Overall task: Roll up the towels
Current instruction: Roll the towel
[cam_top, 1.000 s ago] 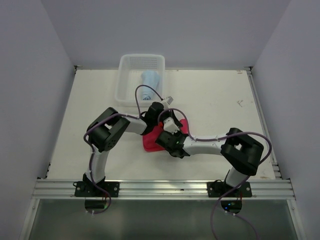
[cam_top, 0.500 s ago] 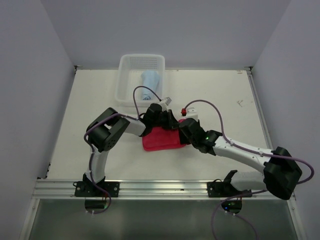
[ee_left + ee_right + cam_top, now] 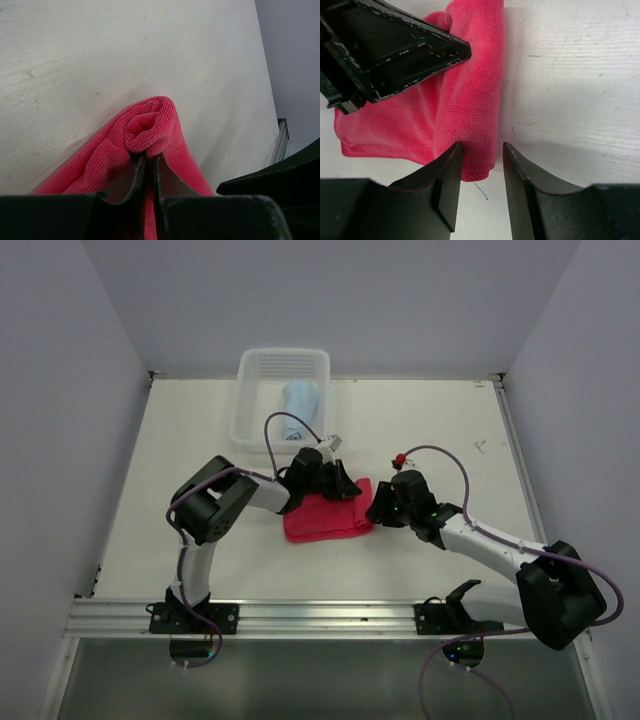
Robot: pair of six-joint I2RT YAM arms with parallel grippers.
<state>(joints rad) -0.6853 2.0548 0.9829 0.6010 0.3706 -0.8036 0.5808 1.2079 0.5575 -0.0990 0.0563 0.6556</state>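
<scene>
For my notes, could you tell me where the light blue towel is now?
Top view: the light blue towel lies inside the white mesh basket at the table's far edge, left of centre.

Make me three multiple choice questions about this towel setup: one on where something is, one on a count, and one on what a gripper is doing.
1. Where is the light blue towel?
A. on the floor
B. hanging on the wall
C. in the white basket

2. How many towels are in view?
A. two
B. one
C. four

3. What state is the left gripper in?
A. wide open in the air
B. shut on the pink towel
C. shut on the basket's rim

Answers:
1 C: the top view shows it lying inside the basket.
2 A: there is one blue and one pink.
3 B: the left wrist view shows its jaws pinching a fold of the pink towel.
</scene>
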